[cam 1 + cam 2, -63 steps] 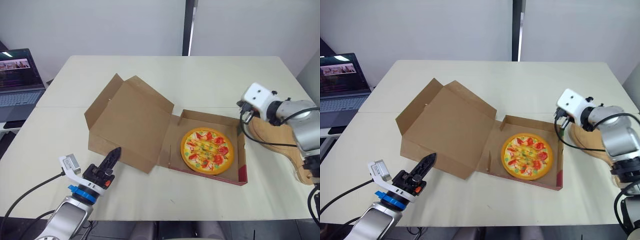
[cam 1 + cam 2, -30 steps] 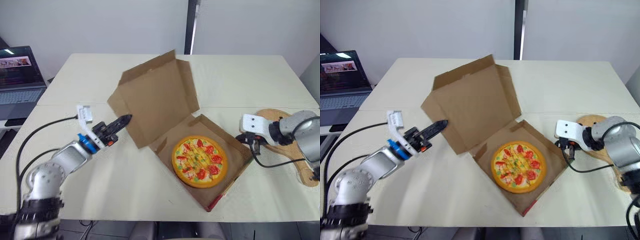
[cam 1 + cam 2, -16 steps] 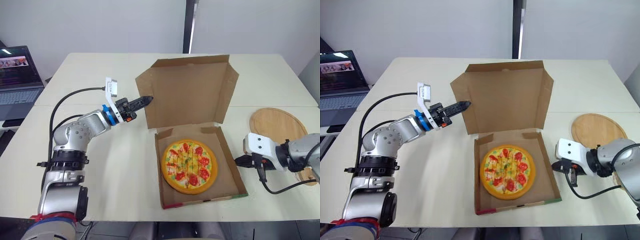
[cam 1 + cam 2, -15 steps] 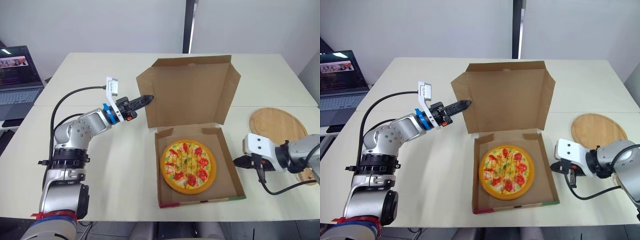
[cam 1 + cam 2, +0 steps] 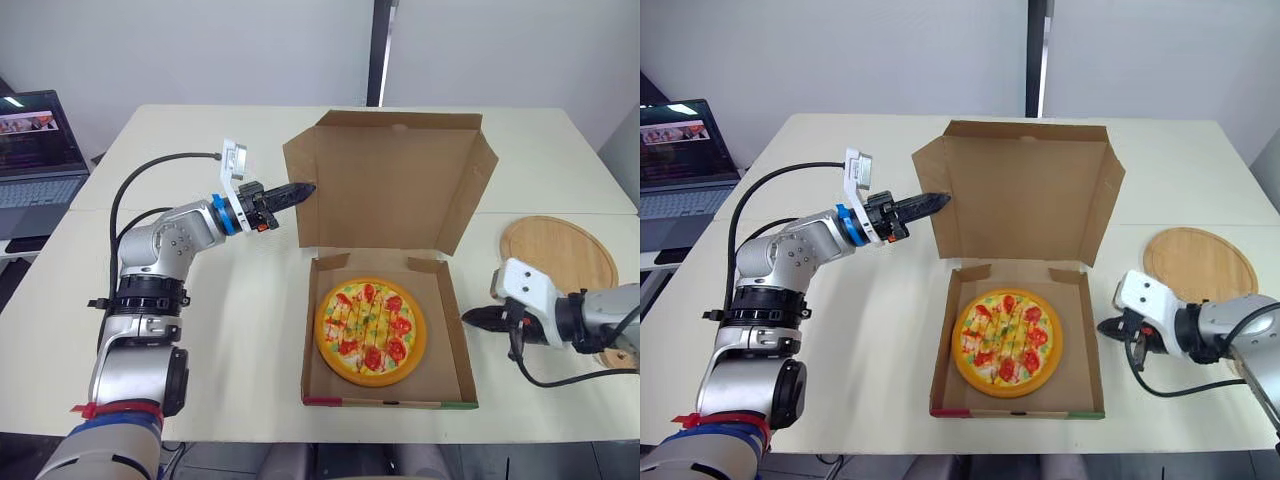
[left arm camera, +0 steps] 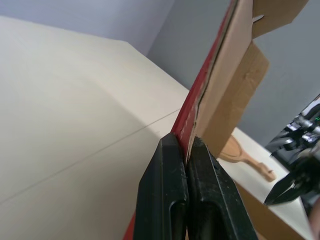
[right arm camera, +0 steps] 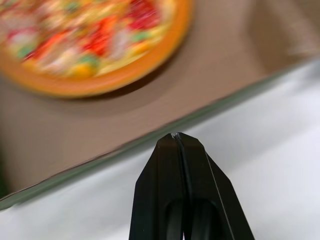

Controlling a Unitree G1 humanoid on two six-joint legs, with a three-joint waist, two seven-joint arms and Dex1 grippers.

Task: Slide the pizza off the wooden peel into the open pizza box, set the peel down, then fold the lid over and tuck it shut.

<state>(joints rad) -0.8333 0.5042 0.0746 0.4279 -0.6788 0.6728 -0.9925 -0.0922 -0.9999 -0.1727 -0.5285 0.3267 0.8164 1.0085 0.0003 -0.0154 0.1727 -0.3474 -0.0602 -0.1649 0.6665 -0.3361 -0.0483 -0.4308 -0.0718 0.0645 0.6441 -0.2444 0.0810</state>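
Left gripper (image 5: 304, 188): jaws pinch lid (image 5: 390, 180) edge. Right gripper (image 5: 472, 318): jaws pressed together, empty. Risk: thin edge slips, lid springs open.

A: Where is the pizza (image 5: 369, 331)?
B: In the pizza box (image 5: 443, 335), in the middle of the table (image 5: 240, 330). The lid (image 5: 390, 180) stands up behind it.
A: And the peel (image 5: 558, 255)?
B: On the table, right of the box. The right gripper (image 5: 470, 318) sits between them, just beside the box.
A: The left gripper (image 5: 300, 189)?
B: It pinches the lid's left edge. A laptop (image 5: 35, 150) is far left, off the table.
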